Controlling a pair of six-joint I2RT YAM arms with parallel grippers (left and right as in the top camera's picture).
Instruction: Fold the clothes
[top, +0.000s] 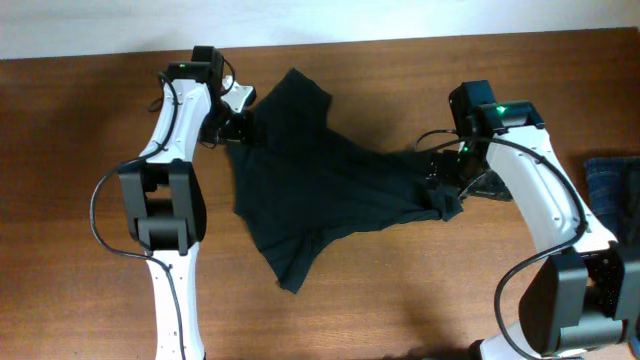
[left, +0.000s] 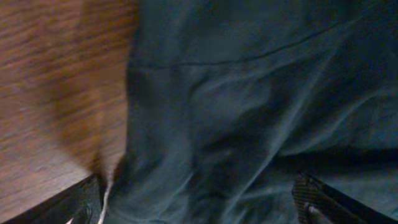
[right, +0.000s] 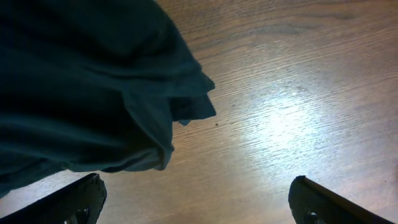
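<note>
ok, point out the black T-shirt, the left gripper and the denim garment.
black T-shirt (top: 320, 185): overhead view, middle of the spread fabric.
left gripper (left: 199, 208): left wrist view, midway between its open fingertips.
denim garment (top: 614, 195): overhead view, visible part at the picture's right edge.

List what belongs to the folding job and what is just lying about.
For the job:
- black T-shirt, spread crumpled between the two arms

Lying about:
- blue denim garment, at the far right edge of the overhead view, apart from the shirt

Black T-shirt (top: 320, 190), brown wood-grain table (top: 400, 300)
</note>
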